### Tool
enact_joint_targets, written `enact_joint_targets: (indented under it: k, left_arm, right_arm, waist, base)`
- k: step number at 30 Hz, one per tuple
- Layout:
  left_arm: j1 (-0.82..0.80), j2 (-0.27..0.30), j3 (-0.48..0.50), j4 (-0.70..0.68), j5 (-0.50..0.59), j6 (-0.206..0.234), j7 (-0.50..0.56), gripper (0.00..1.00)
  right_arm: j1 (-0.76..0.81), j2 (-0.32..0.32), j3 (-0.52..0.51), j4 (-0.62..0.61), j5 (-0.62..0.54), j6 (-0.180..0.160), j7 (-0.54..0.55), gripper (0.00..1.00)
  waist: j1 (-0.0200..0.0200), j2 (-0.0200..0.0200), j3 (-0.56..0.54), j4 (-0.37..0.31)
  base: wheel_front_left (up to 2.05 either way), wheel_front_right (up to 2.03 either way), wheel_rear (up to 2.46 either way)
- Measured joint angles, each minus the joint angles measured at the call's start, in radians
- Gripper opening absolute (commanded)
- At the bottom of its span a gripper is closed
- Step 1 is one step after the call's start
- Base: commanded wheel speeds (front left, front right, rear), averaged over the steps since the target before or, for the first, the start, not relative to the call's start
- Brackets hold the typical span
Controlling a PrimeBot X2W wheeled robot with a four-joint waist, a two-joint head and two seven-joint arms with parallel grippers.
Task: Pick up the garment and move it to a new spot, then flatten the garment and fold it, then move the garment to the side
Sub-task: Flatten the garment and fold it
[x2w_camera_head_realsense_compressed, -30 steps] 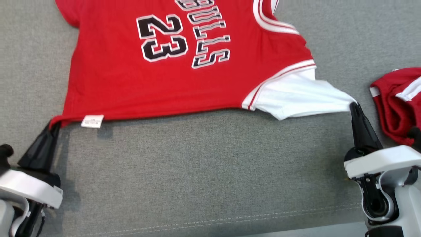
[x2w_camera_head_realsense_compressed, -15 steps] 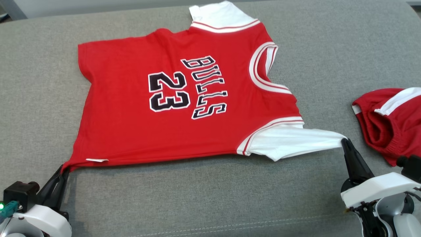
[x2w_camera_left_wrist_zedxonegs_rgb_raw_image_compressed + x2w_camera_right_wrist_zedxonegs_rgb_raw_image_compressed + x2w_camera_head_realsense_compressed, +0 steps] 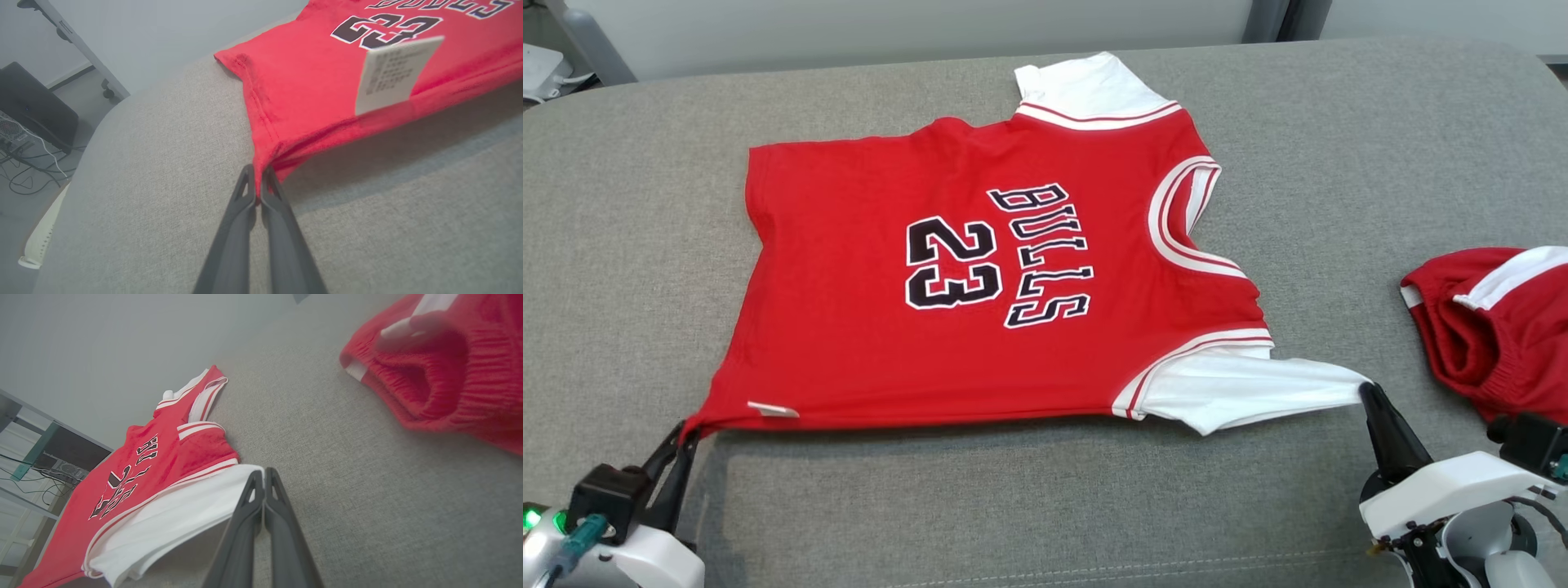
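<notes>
Grey cushion [image 3: 1045,506] lay under a pale wall [image 3: 890,33] at top. Left gripper [image 3: 684,433] and right gripper [image 3: 1364,390] each pinched the garment [image 3: 866,327].

The garment [image 3: 849,327] is red with white sleeves and black, white-edged lettering. The cushion [image 3: 1029,506] is grey; the shorts [image 3: 1494,351] are red with a white stripe.

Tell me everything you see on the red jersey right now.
The red jersey looks like soft knit, with white short sleeves, white-and-red striped trim at neck and armholes, black BULLS and 23 lettering, and a white label near the hem. It lies mostly flat, print up, on the grey cushion, its near edge pulled taut. The left gripper pinches the hem corner; the right gripper pinches the near sleeve's tip.
</notes>
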Motion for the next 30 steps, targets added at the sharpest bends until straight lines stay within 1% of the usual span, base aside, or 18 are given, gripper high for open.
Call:
enact_joint_targets:
  k: [3, 8, 9, 10, 11, 12, 13, 14, 15, 16, 21, 25, 30]
  left_arm:
    - [0.010, -0.004, -0.002, 0.010, 0.025, 0.000, 0.000, 0.00]
    - [0.010, -0.022, -0.003, 0.079, 0.039, 0.000, 0.000, 0.00]
    - [0.010, -0.026, -0.002, 0.092, 0.040, 0.000, 0.000, 0.02]
    - [0.010, -0.031, -0.001, 0.106, 0.039, 0.000, 0.000, 0.20]
    - [0.010, -0.037, -0.001, 0.117, 0.039, 0.000, 0.000, 0.42]
    - [0.010, -0.041, -0.001, 0.126, 0.039, 0.000, 0.000, 1.00]
    - [0.010, -0.046, 0.000, 0.138, 0.037, 0.000, 0.000, 1.00]
    - [0.010, -0.051, 0.001, 0.151, 0.032, 0.001, 0.000, 1.00]
    - [0.012, -0.052, 0.002, 0.161, 0.031, 0.002, 0.000, 1.00]
    - [0.012, -0.052, 0.005, 0.169, 0.029, 0.003, 0.000, 1.00]
    - [0.017, -0.073, 0.037, 0.183, 0.007, 0.005, 0.000, 1.00]
    - [0.037, -0.092, 0.065, 0.185, 0.002, 0.006, 0.000, 1.00]
    - [0.042, -0.124, 0.106, 0.157, -0.014, 0.006, 0.000, 1.00]
  right_arm:
    - [-0.001, 0.000, 0.005, 0.021, 0.001, 0.000, 0.000, 0.00]
    - [-0.002, 0.000, 0.020, 0.039, 0.002, 0.000, 0.001, 0.00]
    - [-0.003, 0.000, 0.023, 0.042, 0.000, 0.000, 0.001, 0.00]
    - [-0.004, 0.000, 0.025, 0.045, -0.002, 0.000, 0.001, 0.00]
    - [-0.005, -0.001, 0.028, 0.050, -0.005, 0.000, 0.005, 0.00]
    - [-0.006, -0.001, 0.031, 0.054, -0.010, 0.000, 0.011, 0.00]
    - [-0.005, -0.001, 0.035, 0.059, -0.013, 0.000, 0.012, 0.00]
    - [-0.005, -0.001, 0.037, 0.062, -0.015, 0.000, 0.020, 0.30]
    - [-0.005, -0.002, 0.035, 0.066, -0.019, -0.001, 0.024, 0.85]
    - [-0.005, -0.004, 0.030, 0.069, -0.033, -0.002, 0.024, 1.00]
    - [-0.005, -0.019, -0.007, 0.079, -0.086, -0.002, 0.025, 1.00]
    - [0.000, -0.024, -0.010, 0.072, -0.118, -0.002, 0.021, 1.00]
    - [0.002, -0.026, -0.029, 0.051, -0.202, -0.002, -0.049, 1.00]
  waist:
    - [0.0000, 0.0000, -0.007, 0.000]
    - [0.0000, 0.0000, -0.014, -0.001]
    - [0.0000, 0.0000, -0.014, -0.002]
    - [0.0000, 0.0000, -0.016, -0.003]
    - [0.0000, 0.0000, -0.018, -0.004]
    - [0.0000, 0.0000, -0.020, -0.006]
    - [0.0000, 0.0000, -0.024, -0.007]
    - [0.0000, 0.0000, -0.028, -0.009]
    - [0.0000, 0.0000, -0.031, -0.011]
    - [0.0000, 0.0000, -0.033, -0.012]
    - [0.0000, 0.0000, -0.057, -0.011]
    - [0.0000, 0.0000, -0.073, -0.008]
    - [0.0000, 0.0000, -0.089, -0.002]
  base:
    - [0.00, 0.00, 0.00]
    - [0.00, 0.00, 0.00]
    - [0.00, 0.00, 0.00]
    - [0.00, 0.00, 0.00]
    - [0.00, 0.00, 0.00]
    - [0.00, 0.00, 0.00]
    - [0.00, 0.00, 0.00]
    - [0.00, 0.00, 0.00]
    - [0.00, 0.00, 0.00]
    - [0.00, 0.00, 0.00]
    - [0.00, 0.00, 0.00]
    - [0.00, 0.00, 0.00]
    - [0.00, 0.00, 0.00]
